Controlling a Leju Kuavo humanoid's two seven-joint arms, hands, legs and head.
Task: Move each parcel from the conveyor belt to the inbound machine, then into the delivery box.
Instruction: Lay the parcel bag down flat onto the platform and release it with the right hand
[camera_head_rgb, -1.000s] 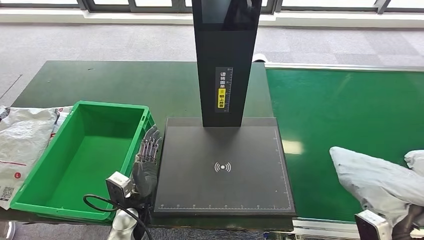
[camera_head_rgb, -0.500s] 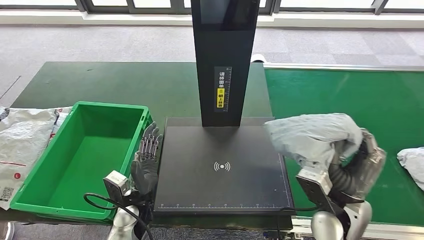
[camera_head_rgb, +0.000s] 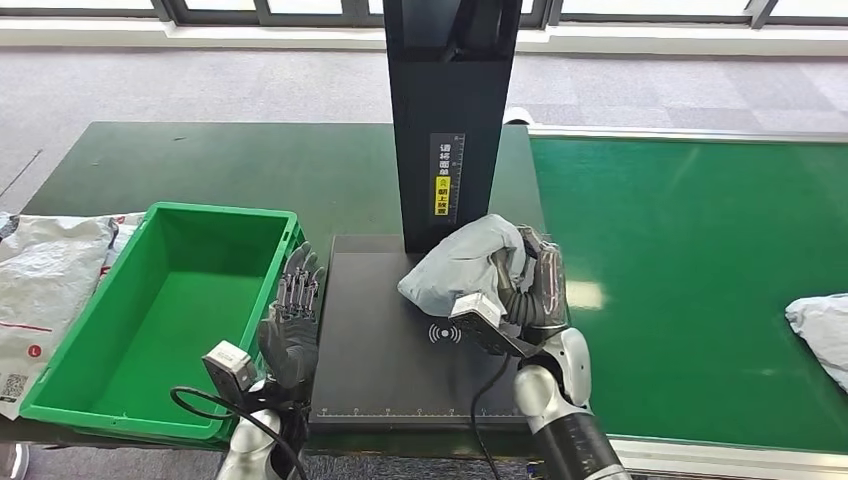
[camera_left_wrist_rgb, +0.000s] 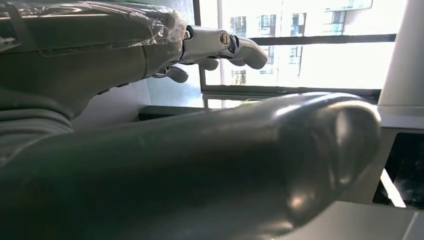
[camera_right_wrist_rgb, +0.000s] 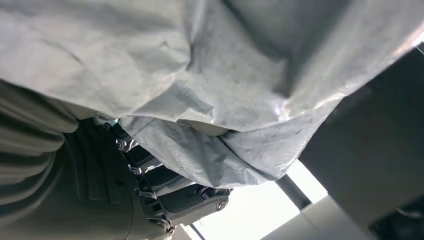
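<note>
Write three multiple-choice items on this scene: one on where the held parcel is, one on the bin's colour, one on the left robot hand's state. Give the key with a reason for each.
1. Where is the grey parcel that the right robot hand holds?
A. In the bin
B. Over the black scanner platform, near its post
C. Lying on the conveyor belt

2. What colour is the plastic bin left of the platform?
A. Green
B. Blue
C. Red

3. What is the state of the left robot hand?
A. Gripping a parcel
B. Pressing on the platform's centre mark
C. Holding nothing, fingers extended

Key:
1 B: the head view shows the parcel above the platform, just in front of the black post.
2 A: the bin's walls and floor are bright green.
3 C: its fingers point upward between bin and platform with nothing in them.
</note>
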